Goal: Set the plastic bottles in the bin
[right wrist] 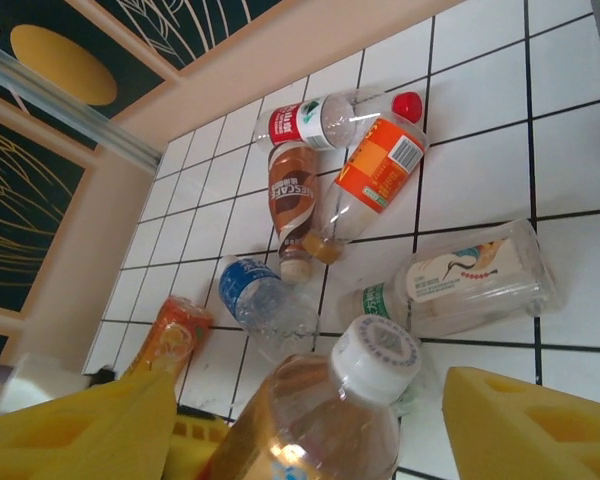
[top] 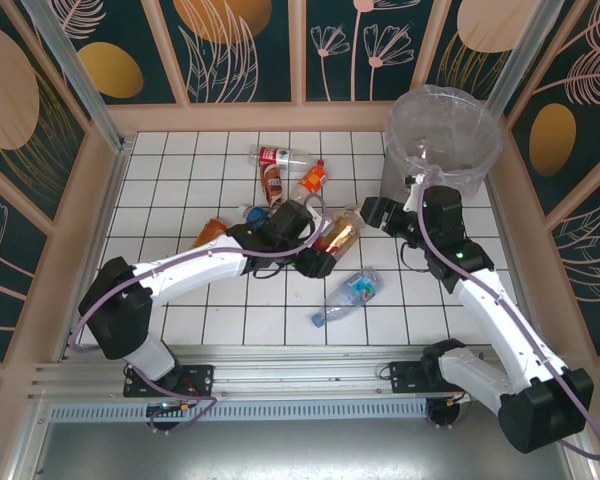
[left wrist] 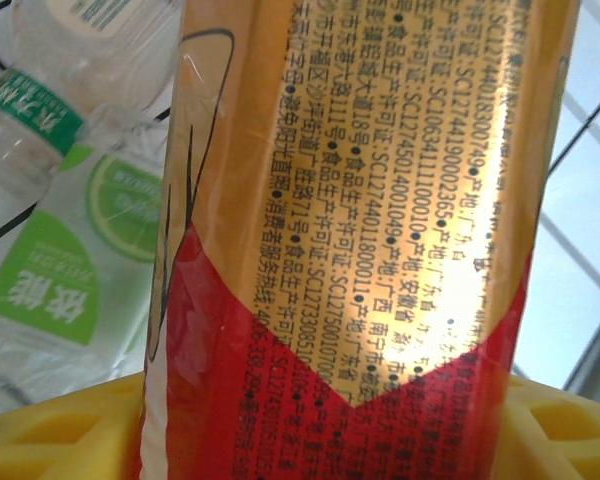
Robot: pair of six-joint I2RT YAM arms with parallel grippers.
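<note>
A plastic bottle with a gold and red label [top: 340,235] hangs above the tiles mid-table. My left gripper [top: 320,258] is shut on its body; in the left wrist view the label [left wrist: 360,230] fills the space between the yellow fingers [left wrist: 50,435]. My right gripper [top: 368,212] is at the bottle's white-capped end [right wrist: 375,360], jaws open with a gap on each side. Several more bottles lie on the tiles: red-labelled [top: 280,156], brown [top: 273,183], orange [top: 312,180]. The bin [top: 445,140] stands at the back right.
A blue-labelled bottle [top: 348,297] lies near the front, right of centre. An orange bottle [top: 210,232] and a blue-labelled one [top: 252,213] lie by my left forearm. A clear green-labelled bottle [right wrist: 460,280] lies below the held one. A wooden rail [top: 280,115] bounds the tiled floor.
</note>
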